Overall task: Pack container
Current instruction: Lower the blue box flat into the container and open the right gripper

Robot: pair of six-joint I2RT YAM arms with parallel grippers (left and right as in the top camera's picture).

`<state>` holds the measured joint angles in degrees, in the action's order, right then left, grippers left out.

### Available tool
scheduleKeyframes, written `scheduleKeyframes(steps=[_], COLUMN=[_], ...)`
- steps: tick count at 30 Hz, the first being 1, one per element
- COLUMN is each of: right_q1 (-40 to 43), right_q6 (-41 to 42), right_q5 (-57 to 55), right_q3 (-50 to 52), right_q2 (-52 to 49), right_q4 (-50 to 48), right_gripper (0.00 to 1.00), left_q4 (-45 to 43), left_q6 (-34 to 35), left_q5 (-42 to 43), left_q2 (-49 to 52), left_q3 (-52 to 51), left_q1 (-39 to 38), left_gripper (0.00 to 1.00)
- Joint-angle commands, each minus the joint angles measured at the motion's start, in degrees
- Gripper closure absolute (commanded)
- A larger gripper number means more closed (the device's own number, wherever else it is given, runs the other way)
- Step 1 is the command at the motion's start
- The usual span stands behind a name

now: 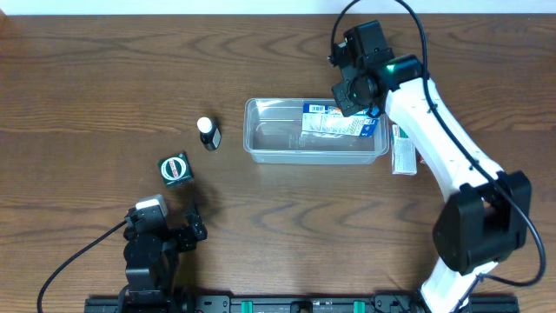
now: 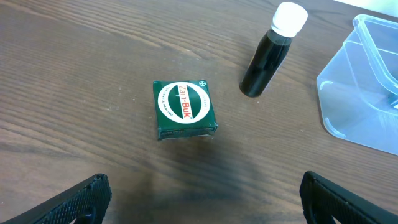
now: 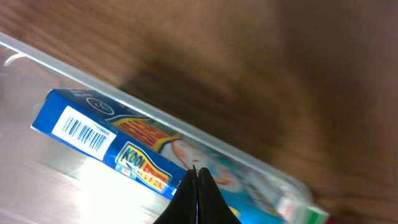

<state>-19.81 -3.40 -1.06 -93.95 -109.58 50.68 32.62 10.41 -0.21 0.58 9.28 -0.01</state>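
Dark wood table [image 1: 95, 78], container [image 1: 271, 146] far rim beneath right gripper [image 3: 198, 179]

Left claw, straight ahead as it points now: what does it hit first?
Likely the small green square cardboard box, roughly centred ahead of the open left claw; the dark white-capped bottle stands beyond, off to the right. Depth unclear.

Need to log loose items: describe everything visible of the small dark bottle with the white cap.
The small dark bottle is a slim, glossy, black-looking cylinder, closed by a rounded white cap. It stands upright on the brown wooden table, between the green square box and the clear plastic container, touching neither. Nothing else touches it.
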Motion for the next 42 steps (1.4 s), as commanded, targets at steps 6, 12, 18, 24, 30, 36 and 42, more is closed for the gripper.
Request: scheduleKeyframes(steps=[6,12,18,24,30,36,42], right_q1=[-1.6,-2.95,-3.89,-2.64,-0.37,0.7,0.55], right_q6=[3.63,-0.55,-2.25,3.21,4.66,4.63,4.63], right_q5=[5.86,5.95,7.1,3.06,4.0,4.94,6.34], right_q3=[1.22,1.51,1.46,1.44,1.46,1.51,1.55], right_q2=[-2.1,-1.86,-1.07,-0.26,-0.37,-0.61,-3.48], right_q4=[6.51,11.04,10.73,2.89,-2.08,-2.97,-1.22], right_gripper=[0.99,0.99,0.99,0.99,0.99,0.99,0.99], left_q4=[-0.17,-0.17,-0.17,-0.2,-0.2,-0.17,-0.17], left_q6=[-0.98,-0.98,-0.98,-0.98,-0.98,-0.98,-0.98], left_q5=[-0.42,-0.39,-0.42,-0.42,-0.39,-0.42,-0.42], left_q2=[-0.35,-0.35,-0.37,-0.35,-0.35,-0.37,-0.37], left_q3=[-0.74,-0.74,-0.74,-0.74,-0.74,-0.74,-0.74], left_q1=[0.22,0.22,0.22,0.22,0.22,0.22,0.22], left_gripper=[0.02,0.02,0.02,0.02,0.02,0.02,0.02])
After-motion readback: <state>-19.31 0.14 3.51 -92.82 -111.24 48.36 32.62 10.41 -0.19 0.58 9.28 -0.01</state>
